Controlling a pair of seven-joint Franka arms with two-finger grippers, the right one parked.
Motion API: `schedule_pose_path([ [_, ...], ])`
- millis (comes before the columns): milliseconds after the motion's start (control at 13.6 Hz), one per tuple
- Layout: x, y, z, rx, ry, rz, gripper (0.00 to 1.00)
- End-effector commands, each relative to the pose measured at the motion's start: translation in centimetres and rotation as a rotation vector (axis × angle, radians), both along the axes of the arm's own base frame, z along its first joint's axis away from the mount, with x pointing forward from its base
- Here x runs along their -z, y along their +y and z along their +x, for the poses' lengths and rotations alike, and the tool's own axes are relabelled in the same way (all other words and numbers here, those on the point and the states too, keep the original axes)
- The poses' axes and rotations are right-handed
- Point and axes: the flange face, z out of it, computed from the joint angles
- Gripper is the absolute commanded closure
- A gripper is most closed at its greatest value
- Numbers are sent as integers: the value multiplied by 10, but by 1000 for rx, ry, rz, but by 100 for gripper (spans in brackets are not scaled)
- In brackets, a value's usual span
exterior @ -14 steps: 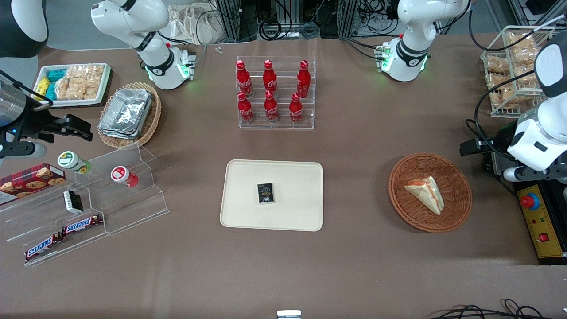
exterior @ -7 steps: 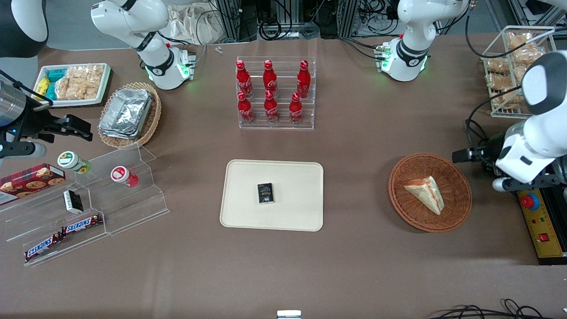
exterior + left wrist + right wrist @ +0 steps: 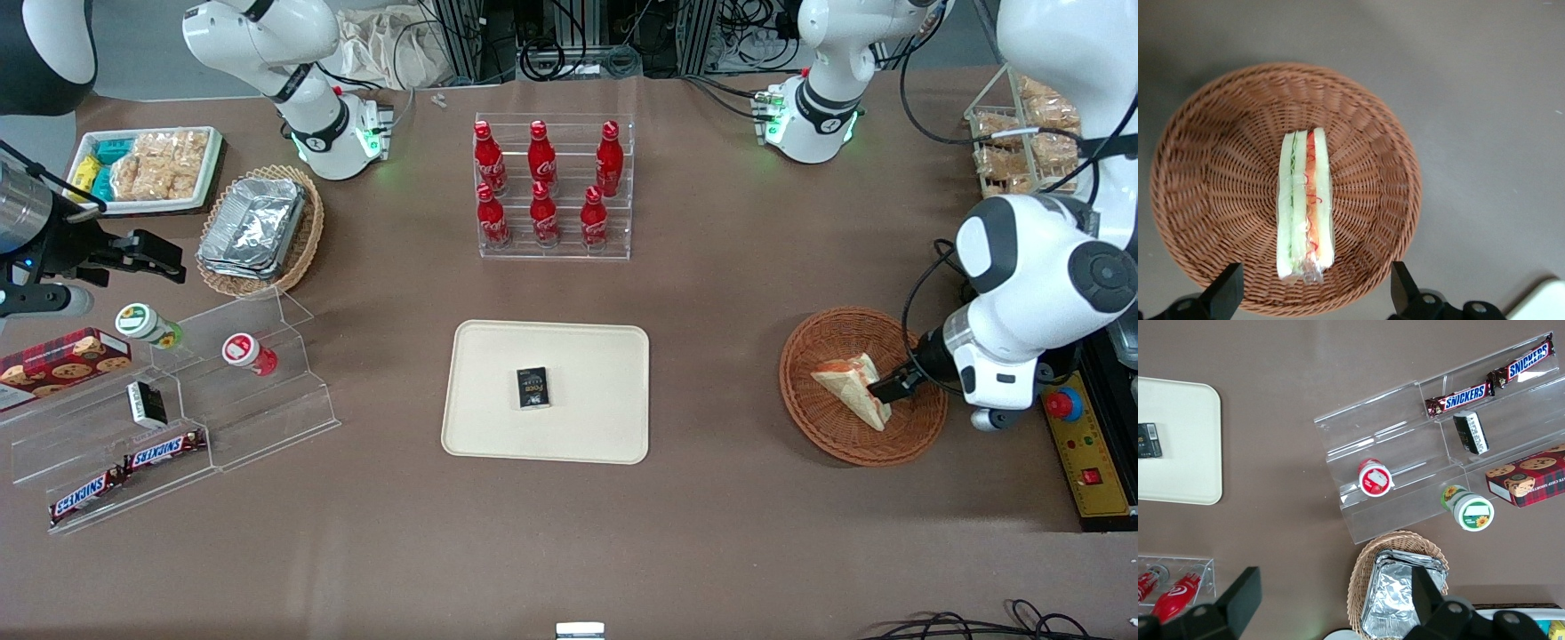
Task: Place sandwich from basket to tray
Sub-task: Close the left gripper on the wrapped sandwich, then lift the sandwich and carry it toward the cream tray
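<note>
The sandwich (image 3: 849, 384) lies in the round reddish-brown basket (image 3: 827, 444), toward the working arm's end of the table. In the left wrist view the sandwich (image 3: 1305, 200) stands on its edge, showing red and green filling, in the middle of the basket (image 3: 1205, 187). My left gripper (image 3: 889, 388) is still well above the basket, over the sandwich. It is open and empty (image 3: 1315, 293), with its fingers well above the sandwich, not touching it. The cream tray (image 3: 498, 427) lies mid-table with a small black box (image 3: 532, 388) on it.
A clear rack of red cola bottles (image 3: 547, 191) stands farther from the front camera than the tray. A yellow control box with a red button (image 3: 1080, 436) sits beside the basket. A wire basket of snacks (image 3: 1022, 151) stands at the working arm's end.
My left arm has swung in from the table's end and come down over the basket, bringing the open gripper over the sandwich. The sandwich and basket have not moved.
</note>
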Motion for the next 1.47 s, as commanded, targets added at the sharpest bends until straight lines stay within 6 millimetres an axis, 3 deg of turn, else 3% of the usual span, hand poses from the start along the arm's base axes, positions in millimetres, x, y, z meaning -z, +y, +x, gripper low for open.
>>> schedule_pose_path([
  [0, 29, 3, 5, -87, 19, -25, 1],
  [295, 77, 4, -6, -114, 12, -31, 1],
  [442, 86, 4, -11, -116, -2, -29, 1],
  [589, 90, 4, -12, -113, 5, -26, 11],
  [663, 90, 3, -12, -109, 4, -25, 26],
  [811, 85, 2, -14, -103, 10, -21, 81],
  [884, 77, 1, -16, -89, 18, -16, 100],
  [1105, 43, -10, -22, -55, 44, -1, 100],
  [1400, -55, -42, -24, -8, 46, 11, 100],
])
